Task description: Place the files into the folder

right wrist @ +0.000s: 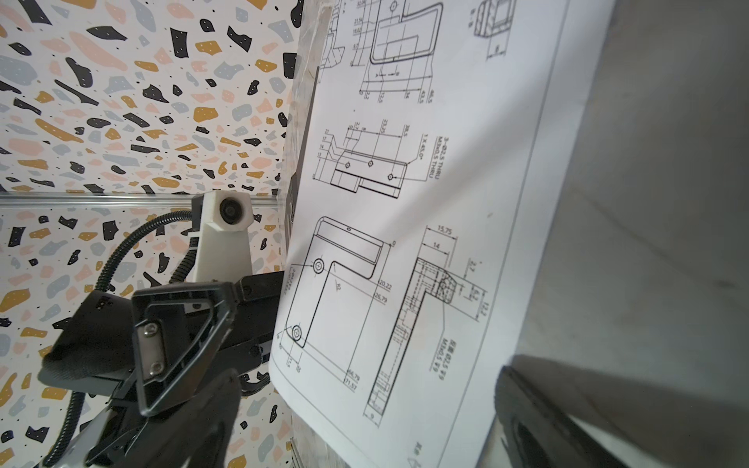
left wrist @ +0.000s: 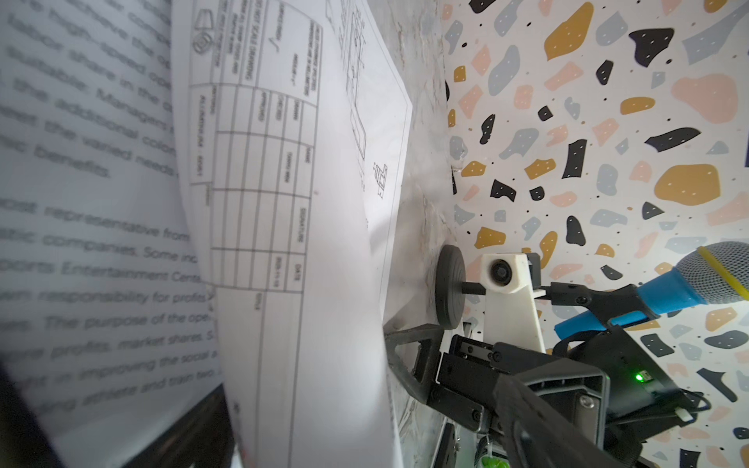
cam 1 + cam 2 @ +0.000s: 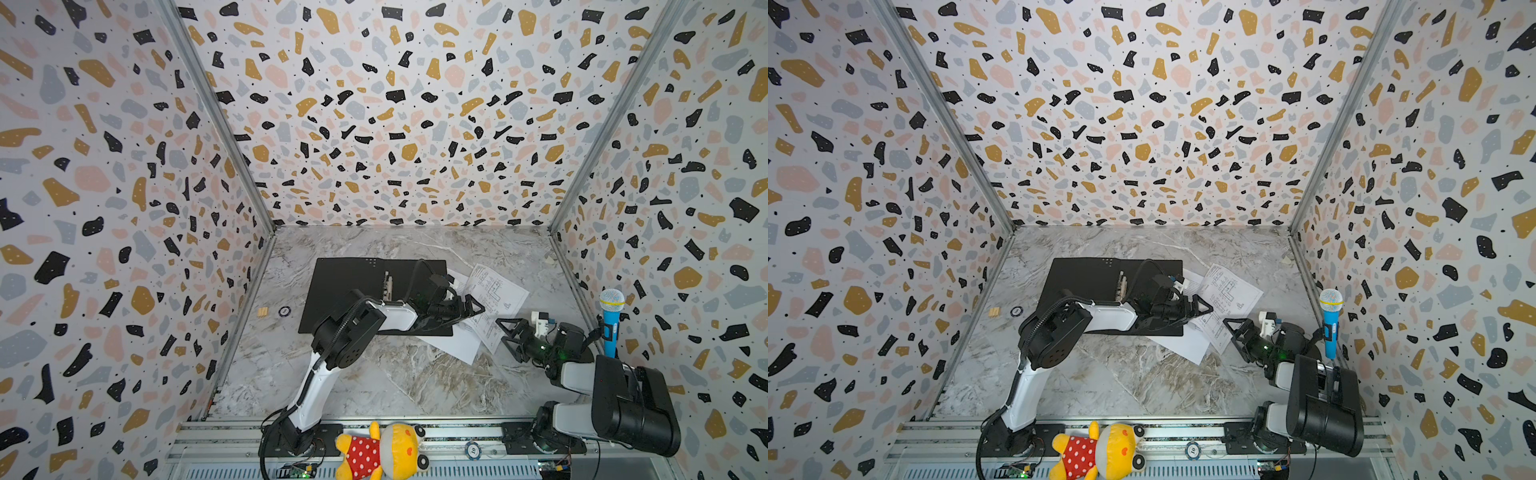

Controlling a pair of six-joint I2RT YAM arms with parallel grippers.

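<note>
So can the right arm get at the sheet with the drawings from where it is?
Probably yes. The right tool stands open right at the edge of the drawing sheet, with nothing between them. The left tool is at the sheet's opposite side, so the two might crowd each other.

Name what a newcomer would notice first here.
The black flat card folder lies open in the middle, two white printed paper sheets overlapping at its right edge. A yellow plush toy in a red polka-dot dress lies on the front rail; a blue toy microphone stands by the right wall.
</note>
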